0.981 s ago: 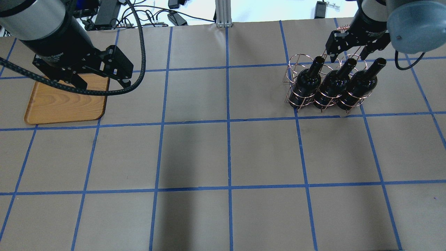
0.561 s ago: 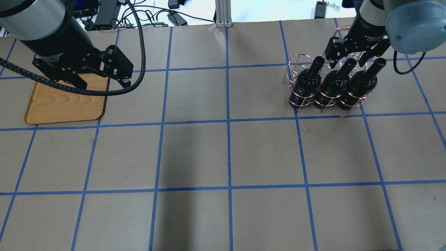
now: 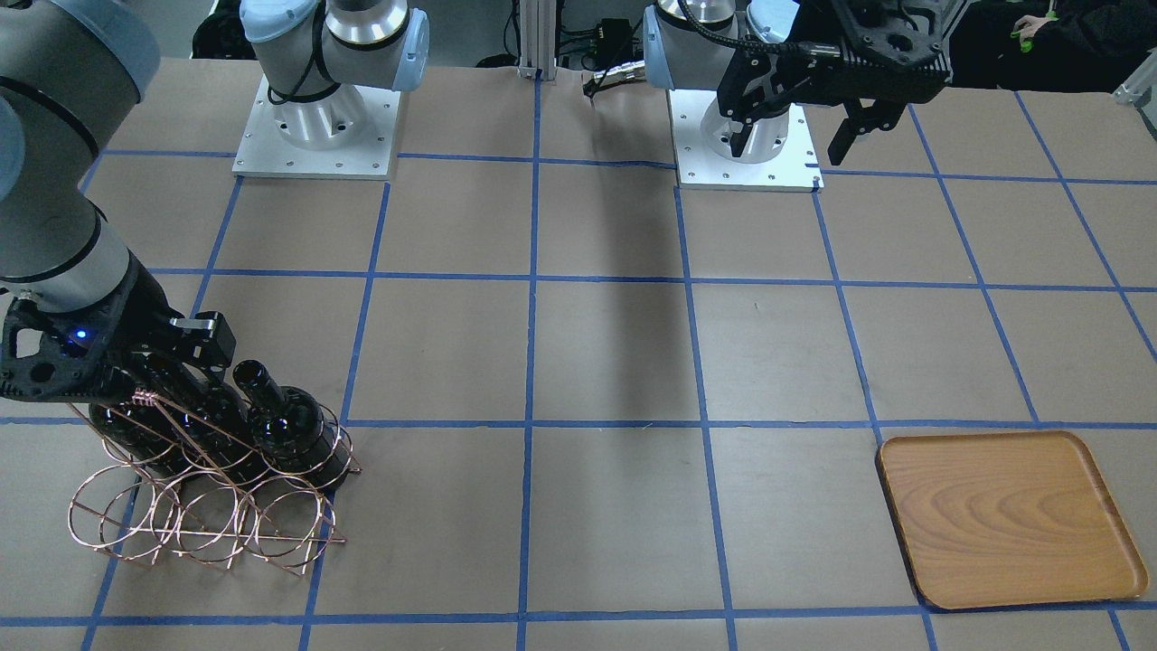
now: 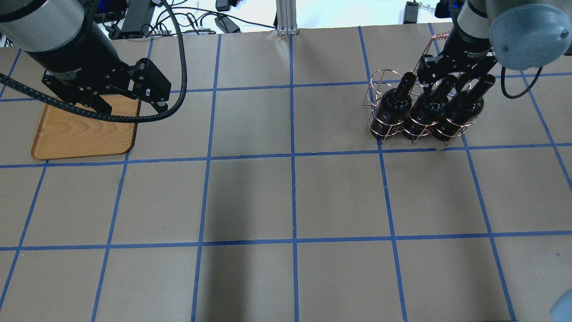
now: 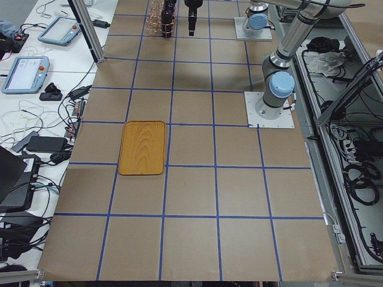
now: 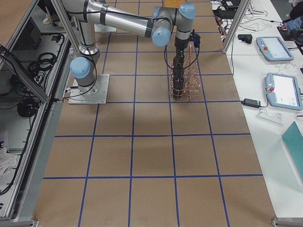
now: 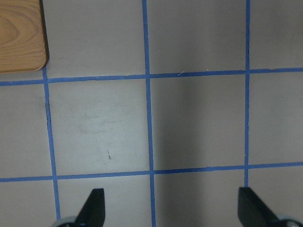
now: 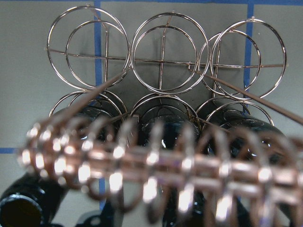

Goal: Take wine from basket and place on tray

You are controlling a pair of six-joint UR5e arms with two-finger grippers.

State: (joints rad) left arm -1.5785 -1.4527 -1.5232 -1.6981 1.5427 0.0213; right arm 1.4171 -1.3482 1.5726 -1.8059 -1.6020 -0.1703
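Note:
Three near-black wine bottles stand tilted in the copper wire basket (image 4: 380, 85) at the far right. My right gripper (image 4: 448, 85) is open, with its fingers on either side of the middle bottle's (image 4: 426, 107) neck, just below the coil-wrapped handle (image 4: 440, 36). In the front view one of its fingers (image 3: 203, 336) sits beside the outer bottle (image 3: 285, 420). The wooden tray (image 4: 80, 134) lies at the far left. My left gripper (image 4: 133, 107) is open and empty above bare table to the right of the tray. Its wrist view shows bare table and a tray corner (image 7: 19, 33).
The basket's outer row of rings (image 3: 199, 524) holds no bottles and also fills the right wrist view (image 8: 163, 52). The table is brown paper with a blue tape grid (image 4: 292, 156). Cables and an aluminium post (image 4: 286, 18) lie past the far edge.
My right gripper has come down and toward the bottles, so its fingers now straddle the middle bottle's neck. The left arm, basket and tray have not moved.

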